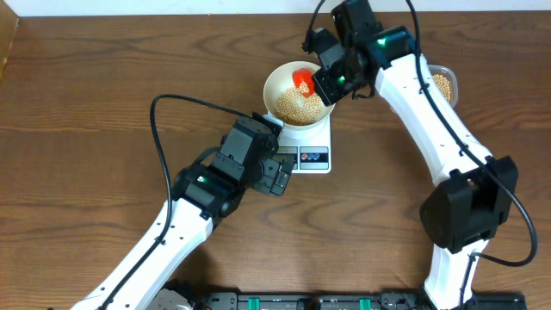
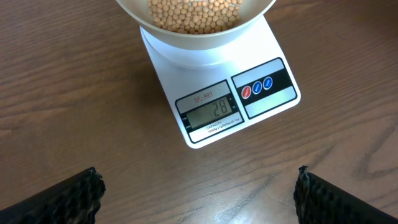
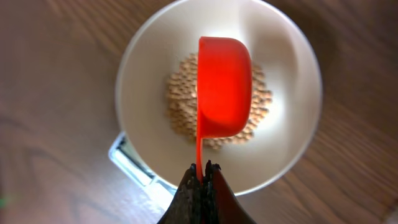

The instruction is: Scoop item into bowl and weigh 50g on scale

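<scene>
The white bowl [image 1: 277, 84] stands on the white scale [image 1: 312, 148] and holds a heap of tan beans [image 1: 297, 107]. In the left wrist view the scale [image 2: 211, 81] shows 28 on its display [image 2: 210, 112], with the bowl [image 2: 199, 38] and beans [image 2: 196, 12] at the top edge. My right gripper [image 3: 204, 167] is shut on the thin handle of a red scoop [image 3: 222, 87], which is tipped on its side over the beans [image 3: 180, 106] in the bowl [image 3: 280, 93]. My left gripper [image 2: 198, 193] hovers open over the table in front of the scale, holding nothing.
A clear tub [image 1: 443, 83] with more beans sits at the far right, partly behind the right arm. Dark wooden table [image 1: 86, 103] lies all around. Black hardware runs along the front edge [image 1: 284, 301].
</scene>
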Available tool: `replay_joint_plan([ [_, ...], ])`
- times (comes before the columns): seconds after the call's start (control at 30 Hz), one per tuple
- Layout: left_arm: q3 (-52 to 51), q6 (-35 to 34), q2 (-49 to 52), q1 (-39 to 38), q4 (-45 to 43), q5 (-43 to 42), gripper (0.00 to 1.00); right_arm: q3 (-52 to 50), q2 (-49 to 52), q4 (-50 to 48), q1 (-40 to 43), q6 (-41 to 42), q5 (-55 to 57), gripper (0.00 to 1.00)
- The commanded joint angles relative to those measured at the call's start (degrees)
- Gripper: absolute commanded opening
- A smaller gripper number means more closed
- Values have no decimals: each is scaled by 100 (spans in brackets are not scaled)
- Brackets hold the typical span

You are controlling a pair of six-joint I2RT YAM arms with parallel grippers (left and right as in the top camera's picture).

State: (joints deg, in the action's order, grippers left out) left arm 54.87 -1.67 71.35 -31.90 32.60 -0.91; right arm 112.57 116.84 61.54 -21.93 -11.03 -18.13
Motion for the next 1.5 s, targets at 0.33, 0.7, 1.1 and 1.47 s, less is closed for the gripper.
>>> replay_joint_plan([
  [0.33,-50,-11,-9,33,-2,74,100,142,-170,297,1204,79,-2487,1],
  [0.7,-50,-11,-9,33,-2,74,100,140,-170,446,1196,-219,-2594,1],
  [1.1,-52,-11,-9,33,-2,74,100,140,-170,444,1091,-280,-2304,1],
  [1.47,-52,-11,-9,33,-2,72,100,140,-170,317,278,-278,-264,1],
])
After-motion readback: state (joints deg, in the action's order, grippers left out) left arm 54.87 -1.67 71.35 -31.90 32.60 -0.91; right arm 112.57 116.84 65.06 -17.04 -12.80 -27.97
